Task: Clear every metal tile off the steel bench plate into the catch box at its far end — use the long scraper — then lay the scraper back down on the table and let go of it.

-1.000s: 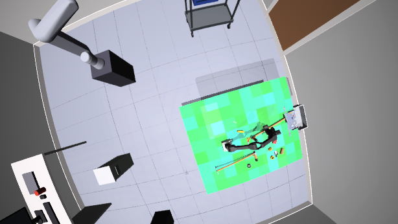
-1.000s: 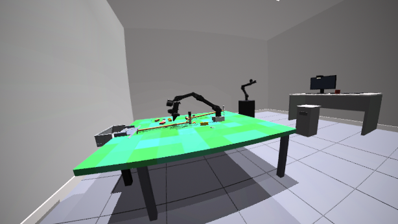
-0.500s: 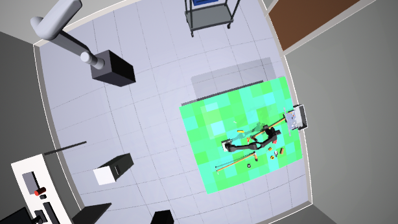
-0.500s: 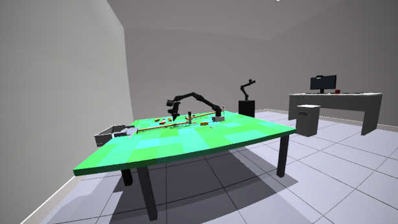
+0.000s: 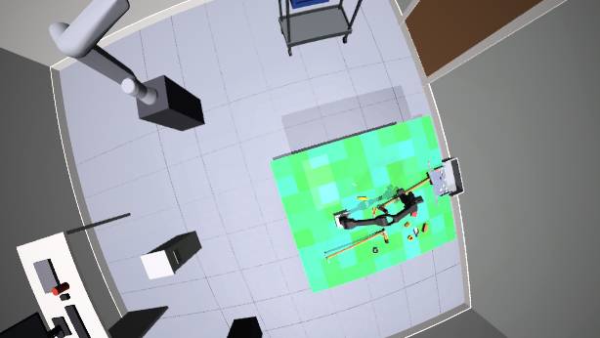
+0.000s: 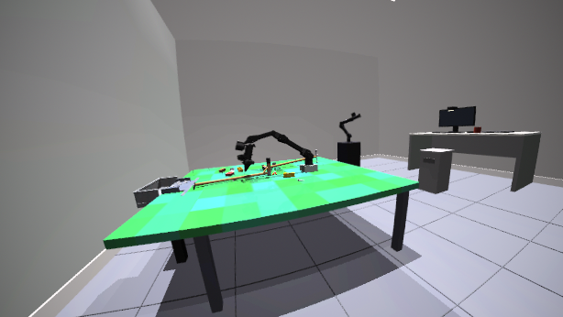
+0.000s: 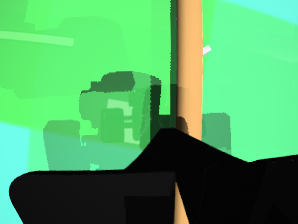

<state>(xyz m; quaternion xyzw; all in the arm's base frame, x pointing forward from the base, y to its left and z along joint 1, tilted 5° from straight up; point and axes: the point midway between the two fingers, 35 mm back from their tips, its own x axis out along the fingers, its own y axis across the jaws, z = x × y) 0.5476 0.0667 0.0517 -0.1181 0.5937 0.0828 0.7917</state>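
Note:
My gripper (image 5: 401, 192) (image 6: 248, 169) (image 7: 166, 135) is shut and empty, low above the table. The long tool's wooden handle (image 5: 417, 187) (image 6: 220, 180) (image 7: 190, 65) runs beneath the fingers; its far end reaches the steel bench plate. The plate (image 5: 435, 183) (image 6: 186, 184) lies at the table's edge with several small pieces on it, too small to tell apart. The catch box (image 5: 459, 188) (image 6: 146, 197) adjoins its far end; its contents are unclear. A second long wooden-handled tool (image 5: 354, 245) (image 6: 293, 162) lies on the other side of the arm.
A yellow block (image 5: 362, 198) (image 6: 289, 174) lies near the arm's base (image 5: 339, 221) (image 6: 308, 168). A dark upright block (image 6: 269, 167) stands at the near tool's handle. Several small objects, including a brown block (image 5: 425, 228), lie on the table beside the arm.

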